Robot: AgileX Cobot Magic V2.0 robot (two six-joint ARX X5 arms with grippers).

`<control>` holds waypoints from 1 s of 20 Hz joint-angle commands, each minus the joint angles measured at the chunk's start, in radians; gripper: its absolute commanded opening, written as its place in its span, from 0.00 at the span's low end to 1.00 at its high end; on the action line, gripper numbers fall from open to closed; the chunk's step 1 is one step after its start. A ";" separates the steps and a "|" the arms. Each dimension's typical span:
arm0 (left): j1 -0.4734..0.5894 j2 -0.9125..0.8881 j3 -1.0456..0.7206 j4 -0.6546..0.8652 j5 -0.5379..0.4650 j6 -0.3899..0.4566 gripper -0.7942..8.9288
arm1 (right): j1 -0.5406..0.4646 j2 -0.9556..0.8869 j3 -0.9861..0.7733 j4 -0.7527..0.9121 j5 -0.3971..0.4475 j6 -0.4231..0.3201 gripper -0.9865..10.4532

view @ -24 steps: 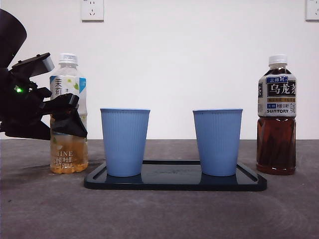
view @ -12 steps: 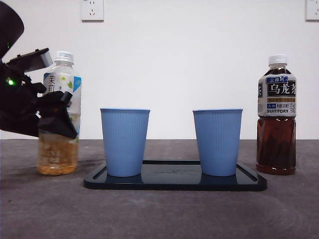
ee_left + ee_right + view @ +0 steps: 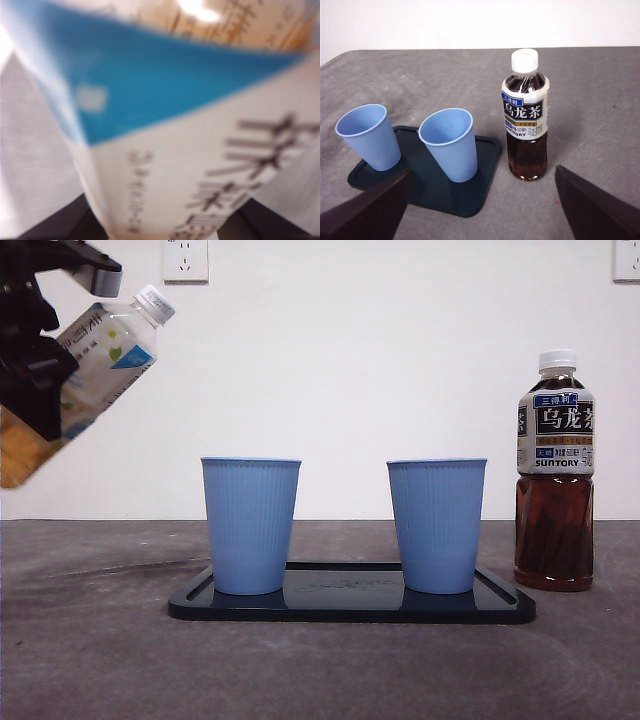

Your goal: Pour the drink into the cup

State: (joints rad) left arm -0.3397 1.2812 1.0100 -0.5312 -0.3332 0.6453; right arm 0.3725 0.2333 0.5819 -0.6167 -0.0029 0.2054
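Observation:
My left gripper is shut on a pale green-tea bottle and holds it high at the far left. The bottle is tilted, its white cap still on and pointing up to the right, left of and above the left blue cup. In the left wrist view the bottle's blurred blue and white label fills the picture. The right blue cup stands beside the left one on a black tray. My right gripper is open and empty, back from the cups and the tray.
A dark oolong tea bottle with a white cap stands upright on the grey table right of the tray; it also shows in the right wrist view. A white wall with sockets is behind.
My left gripper has lifted the green-tea bottle off the table, up and to the left, and tilted it from upright so its cap points right. Cups, tray and dark bottle have not moved.

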 commanded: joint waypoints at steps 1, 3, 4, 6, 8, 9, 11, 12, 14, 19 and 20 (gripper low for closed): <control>-0.037 -0.004 0.072 0.002 -0.083 0.147 0.30 | 0.005 -0.001 0.014 0.008 -0.002 -0.011 0.48; -0.071 -0.004 0.091 -0.003 -0.141 0.199 0.30 | 0.005 -0.001 0.014 0.001 -0.005 -0.012 0.48; -0.091 -0.004 0.095 -0.002 -0.175 0.230 0.30 | 0.005 -0.001 0.014 -0.006 -0.009 -0.013 0.48; -0.121 -0.003 0.095 -0.002 -0.238 0.298 0.30 | 0.005 -0.001 0.014 -0.014 -0.024 -0.016 0.48; -0.136 -0.003 0.095 -0.001 -0.282 0.341 0.30 | 0.005 -0.001 0.014 -0.014 -0.024 -0.019 0.48; -0.140 -0.003 0.095 -0.001 -0.301 0.363 0.30 | 0.005 -0.001 0.014 -0.014 -0.025 -0.026 0.48; -0.153 -0.003 0.095 -0.001 -0.347 0.430 0.30 | 0.005 -0.001 0.014 -0.014 -0.027 -0.031 0.48; -0.159 -0.002 0.095 0.000 -0.369 0.460 0.30 | 0.005 -0.001 0.014 -0.014 -0.028 -0.031 0.48; -0.170 0.000 0.095 0.001 -0.394 0.495 0.30 | 0.005 -0.001 0.014 -0.014 -0.040 -0.034 0.48; -0.190 0.008 0.095 0.002 -0.411 0.520 0.27 | 0.005 -0.001 0.014 -0.014 -0.053 -0.037 0.48; -0.194 0.015 0.095 0.006 -0.422 0.521 0.27 | 0.005 -0.001 0.014 -0.014 -0.053 -0.037 0.48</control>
State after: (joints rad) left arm -0.5266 1.2873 1.0706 -0.5560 -0.7380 1.1603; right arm 0.3725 0.2333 0.5819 -0.6395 -0.0536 0.1795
